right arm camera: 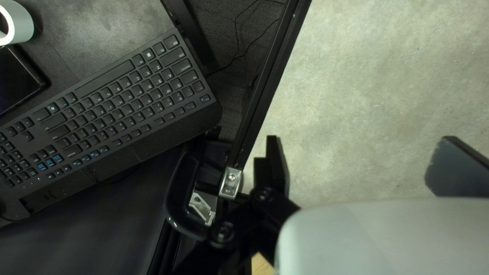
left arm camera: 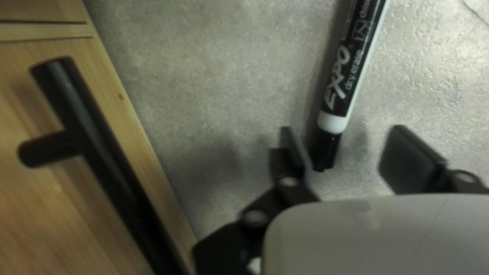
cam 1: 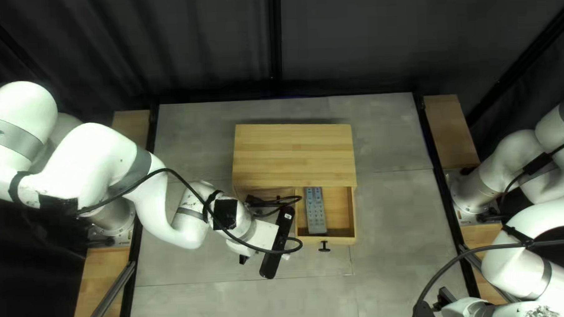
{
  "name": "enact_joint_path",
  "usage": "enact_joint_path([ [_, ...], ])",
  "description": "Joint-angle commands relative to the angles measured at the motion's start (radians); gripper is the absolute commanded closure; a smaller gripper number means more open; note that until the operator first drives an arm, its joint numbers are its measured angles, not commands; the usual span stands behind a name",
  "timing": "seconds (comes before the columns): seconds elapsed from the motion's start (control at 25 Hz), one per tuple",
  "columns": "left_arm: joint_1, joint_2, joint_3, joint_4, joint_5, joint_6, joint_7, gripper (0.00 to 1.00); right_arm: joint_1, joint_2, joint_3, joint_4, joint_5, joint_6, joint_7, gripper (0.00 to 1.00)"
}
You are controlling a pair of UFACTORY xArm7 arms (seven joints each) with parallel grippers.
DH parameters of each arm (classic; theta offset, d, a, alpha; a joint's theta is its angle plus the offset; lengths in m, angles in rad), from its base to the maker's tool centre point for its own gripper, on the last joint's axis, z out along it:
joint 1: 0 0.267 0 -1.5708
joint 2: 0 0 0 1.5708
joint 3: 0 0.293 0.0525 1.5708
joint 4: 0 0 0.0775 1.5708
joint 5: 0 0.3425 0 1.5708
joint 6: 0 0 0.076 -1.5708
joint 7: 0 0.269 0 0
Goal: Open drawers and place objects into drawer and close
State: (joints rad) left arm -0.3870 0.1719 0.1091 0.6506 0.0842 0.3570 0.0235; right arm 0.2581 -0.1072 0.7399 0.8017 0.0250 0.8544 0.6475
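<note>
My left gripper [cam 1: 243,259] is low in front of the wooden drawer box [cam 1: 294,153], mostly hidden by its wrist. Seen from its wrist, the left gripper [left arm camera: 351,158] is open above the grey surface, a black marker's [left arm camera: 342,76] cap end between and beneath its fingers, untouched as far as shows. Beside it is a wooden drawer front [left arm camera: 56,203] with a black bar handle [left arm camera: 104,147]. The box's right drawer [cam 1: 354,215] stands pulled out, holding a grey remote [cam 1: 316,211]. My right gripper [cam 1: 446,298] is at the near right; in its wrist view the right gripper [right arm camera: 364,163] is open, holding nothing.
Black cable [cam 1: 268,206] loops over the box's front left, beside my left wrist. The right drawer's dark handle [cam 1: 324,246] sticks out toward the near edge. Off the table, past its dark edge rail [right arm camera: 270,76], lie a keyboard [right arm camera: 112,102] and a white roll [right arm camera: 20,23].
</note>
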Motion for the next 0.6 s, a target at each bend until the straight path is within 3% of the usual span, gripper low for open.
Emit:
enact_joint_path([
  [0.04,0.000,0.002,-0.002,0.008,-0.001,0.010,0.005,0.89,0.000,0.000,0.000,0.000,0.000,0.000,0.000,0.00],
  [0.24,-0.009,-0.035,0.000,0.019,0.020,0.057,-0.010,0.90,0.000,0.000,0.000,0.000,0.000,0.000,0.000,0.00],
  [0.32,-0.013,-0.050,-0.001,0.023,0.029,0.074,-0.018,0.85,0.000,0.000,0.000,0.000,0.000,0.000,0.000,0.00],
  [0.4,-0.020,-0.072,-0.006,0.033,0.038,0.103,-0.032,0.61,0.000,0.000,0.000,0.000,0.000,0.000,0.000,0.00],
  [0.44,-0.021,-0.072,-0.006,0.033,0.038,0.104,-0.033,0.00,0.000,0.000,0.000,0.000,0.000,0.000,0.000,0.00],
  [0.6,-0.025,-0.069,-0.012,0.046,0.027,0.119,-0.034,0.00,0.000,0.000,0.000,0.000,0.000,0.000,0.000,0.00],
])
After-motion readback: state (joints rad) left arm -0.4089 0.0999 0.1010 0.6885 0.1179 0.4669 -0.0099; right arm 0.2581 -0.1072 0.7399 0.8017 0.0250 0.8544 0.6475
